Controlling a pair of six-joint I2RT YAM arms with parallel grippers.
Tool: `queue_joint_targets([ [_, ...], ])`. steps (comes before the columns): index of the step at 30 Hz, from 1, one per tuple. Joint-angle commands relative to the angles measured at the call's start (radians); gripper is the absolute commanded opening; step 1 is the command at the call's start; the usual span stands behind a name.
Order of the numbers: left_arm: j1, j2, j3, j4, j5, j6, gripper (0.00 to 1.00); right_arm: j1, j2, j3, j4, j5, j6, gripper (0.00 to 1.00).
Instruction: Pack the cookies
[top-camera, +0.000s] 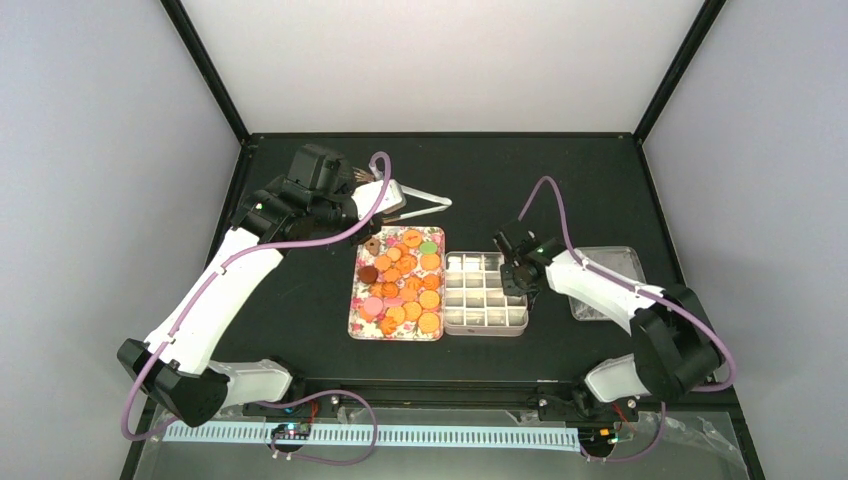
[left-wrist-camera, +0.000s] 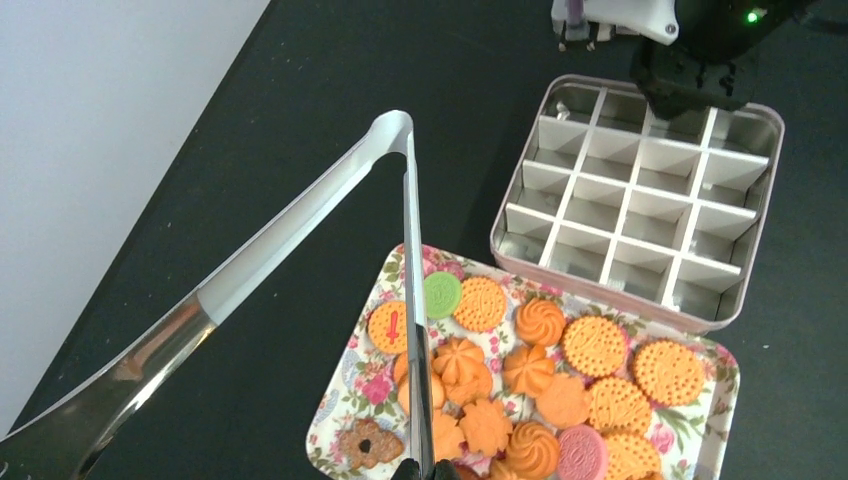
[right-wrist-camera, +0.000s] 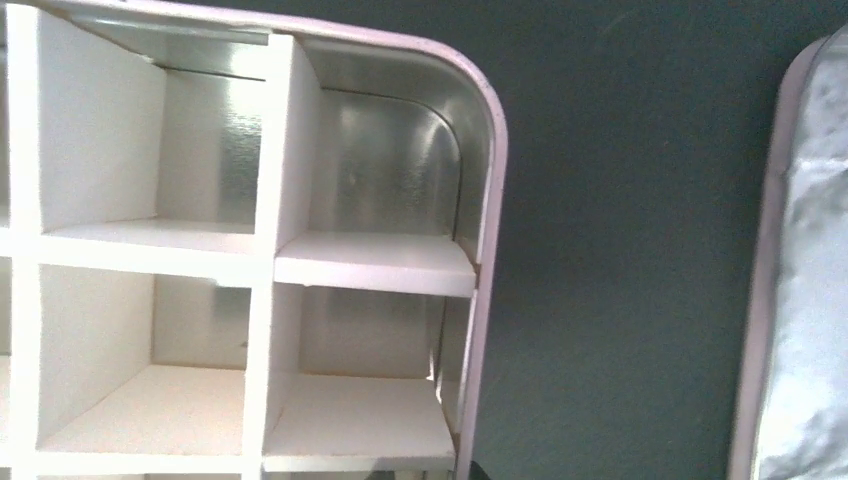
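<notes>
The cookies, mostly orange with a green, a pink and a brown one, lie on a flower-patterned tray. In the left wrist view the cookies fill the tray. My left gripper is shut on metal tongs behind the tray's far end. The tongs spread open, one arm crossing over the tray. My right gripper sits at the right edge of the empty divided box. Only slivers of its tips show beside the box's wall.
The divided box stands right of the tray, touching it. A shallow lid lies on the table right of the box, its edge close to my right gripper. Black frame posts border the dark table.
</notes>
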Motion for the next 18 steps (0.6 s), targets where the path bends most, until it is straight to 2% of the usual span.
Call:
queue_joint_targets([
  [1, 0.007, -0.003, 0.018, 0.051, 0.058, -0.035, 0.02, 0.038, -0.042, -0.01, 0.007, -0.078, 0.047, 0.2],
  [3, 0.007, 0.0, 0.02, 0.055, 0.069, -0.046, 0.02, 0.039, -0.058, -0.014, 0.018, -0.091, 0.053, 0.29],
  [7, 0.009, 0.003, 0.028, 0.07, 0.086, -0.076, 0.01, 0.039, -0.133, 0.035, 0.034, -0.09, 0.044, 0.58],
  [11, 0.034, 0.012, 0.04, 0.115, 0.168, -0.166, 0.01, 0.02, -0.28, 0.088, 0.168, -0.19, 0.005, 0.85],
  [15, 0.076, 0.027, 0.068, 0.171, 0.341, -0.326, 0.01, 0.006, -0.374, 0.077, 0.427, -0.394, -0.019, 0.95],
  [18, 0.108, 0.028, 0.052, 0.28, 0.476, -0.492, 0.02, 0.002, -0.392, 0.05, 0.621, -0.54, -0.001, 0.99],
])
